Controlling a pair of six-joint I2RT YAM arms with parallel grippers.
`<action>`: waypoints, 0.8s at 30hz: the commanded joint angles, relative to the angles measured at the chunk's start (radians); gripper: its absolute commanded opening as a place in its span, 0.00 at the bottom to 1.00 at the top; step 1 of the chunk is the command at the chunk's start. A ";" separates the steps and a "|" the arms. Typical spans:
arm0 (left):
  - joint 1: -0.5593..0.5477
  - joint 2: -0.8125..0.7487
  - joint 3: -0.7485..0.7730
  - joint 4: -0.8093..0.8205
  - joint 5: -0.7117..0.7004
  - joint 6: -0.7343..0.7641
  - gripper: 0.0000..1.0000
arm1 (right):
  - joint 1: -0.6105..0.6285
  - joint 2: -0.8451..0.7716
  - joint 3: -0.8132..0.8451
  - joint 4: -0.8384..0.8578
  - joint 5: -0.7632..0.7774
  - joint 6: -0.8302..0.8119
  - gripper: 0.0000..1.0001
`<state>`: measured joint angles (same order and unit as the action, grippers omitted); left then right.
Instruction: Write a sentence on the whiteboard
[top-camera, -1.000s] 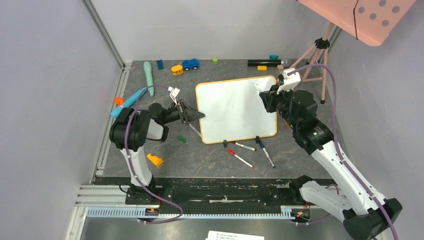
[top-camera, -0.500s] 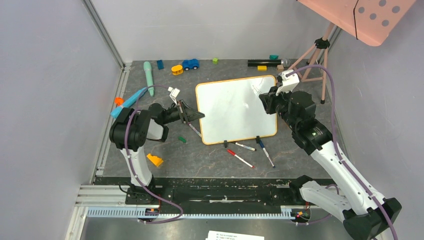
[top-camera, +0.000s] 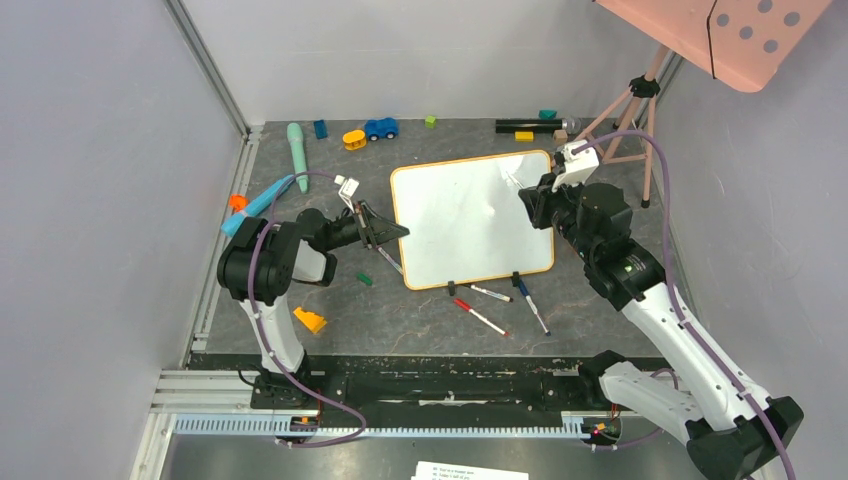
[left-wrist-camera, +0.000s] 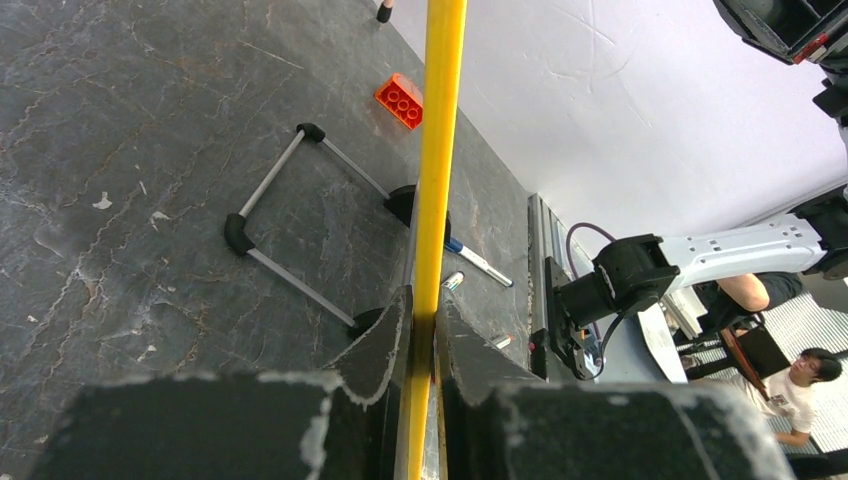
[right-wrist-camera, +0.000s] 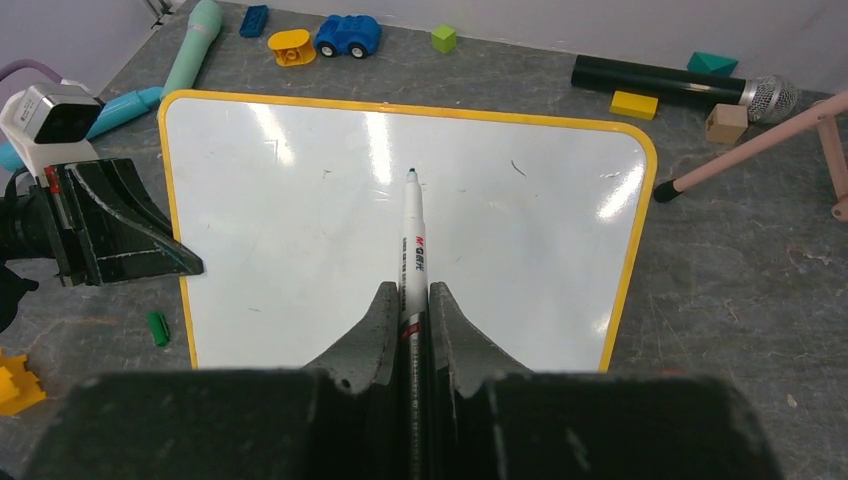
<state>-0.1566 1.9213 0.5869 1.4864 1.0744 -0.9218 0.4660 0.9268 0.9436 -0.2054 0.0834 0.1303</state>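
Note:
The whiteboard (top-camera: 450, 230) stands propped up mid-table, white with an orange-yellow frame and two black clip feet on its near edge. No sentence shows on it, only faint smudges. My left gripper (top-camera: 395, 232) is shut on the frame at the board's left edge; in the left wrist view the yellow frame (left-wrist-camera: 438, 150) runs between the closed fingers (left-wrist-camera: 385, 335). My right gripper (top-camera: 528, 195) is shut on a white marker (right-wrist-camera: 411, 240) with a teal tip, which points at the board's (right-wrist-camera: 300, 220) upper middle. I cannot tell whether the tip touches.
Loose markers (top-camera: 490, 293), one red (top-camera: 480, 317) and one blue (top-camera: 532, 305), lie in front of the board. A green cap (top-camera: 364, 279) and an orange brick (top-camera: 309, 320) lie near the left arm. Toys, a black microphone (right-wrist-camera: 670, 80) and a pink tripod (top-camera: 625, 110) stand at the back.
My right gripper with the marker has hardly moved over the board. The left gripper and the board have not moved.

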 joint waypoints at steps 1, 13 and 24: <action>0.005 -0.041 -0.008 0.071 -0.008 0.021 0.02 | -0.004 -0.019 -0.003 0.003 0.022 0.004 0.00; 0.005 -0.042 -0.004 0.071 0.011 0.017 0.02 | -0.004 -0.107 -0.129 -0.019 0.004 0.037 0.00; 0.005 -0.051 -0.012 0.071 0.009 0.027 0.02 | -0.004 -0.120 -0.146 -0.028 -0.009 0.042 0.00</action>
<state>-0.1566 1.9156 0.5831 1.4864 1.0756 -0.9161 0.4660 0.8112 0.7887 -0.2646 0.0822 0.1608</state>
